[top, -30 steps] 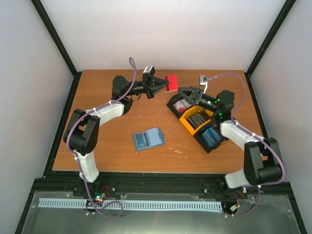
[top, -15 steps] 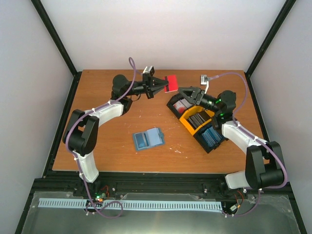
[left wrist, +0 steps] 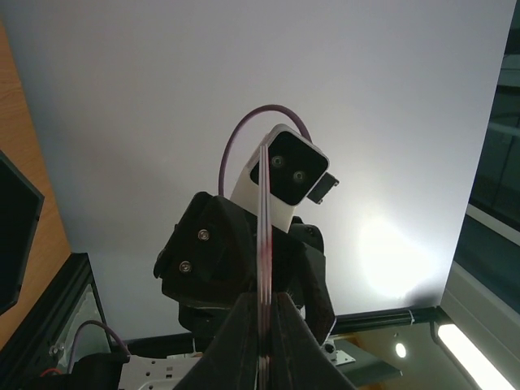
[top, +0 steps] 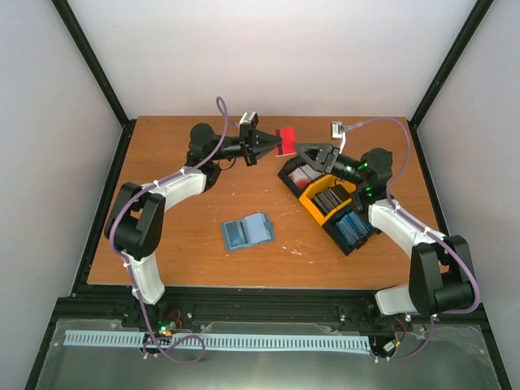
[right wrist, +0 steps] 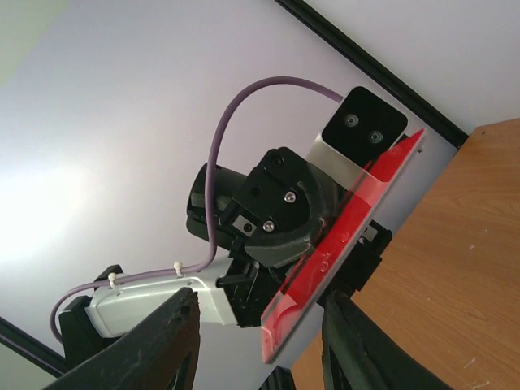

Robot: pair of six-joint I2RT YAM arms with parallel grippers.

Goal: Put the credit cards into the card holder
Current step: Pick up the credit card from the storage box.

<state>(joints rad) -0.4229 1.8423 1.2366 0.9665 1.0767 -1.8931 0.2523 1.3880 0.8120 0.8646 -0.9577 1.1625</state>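
Observation:
My left gripper (top: 273,145) is shut on a red credit card (top: 287,135), held in the air over the back of the table. In the left wrist view the card (left wrist: 264,236) shows edge-on, pinched between the two fingers. My right gripper (top: 302,150) is open and faces the left one. In the right wrist view the credit card's (right wrist: 345,240) lower corner hangs between my right gripper's (right wrist: 260,349) spread fingers without touching them. The blue-grey card holder (top: 246,231) lies open on the table's middle, apart from both grippers.
A black-and-yellow tray (top: 313,207) stands under the right arm, with red cards (top: 302,175), grey cards (top: 327,197) and blue cards (top: 351,226) in its three compartments. Enclosure walls ring the wooden table (top: 179,244).
My right gripper has moved left and up, so its open fingers now sit around the free end of the red card. The left gripper and card have barely moved.

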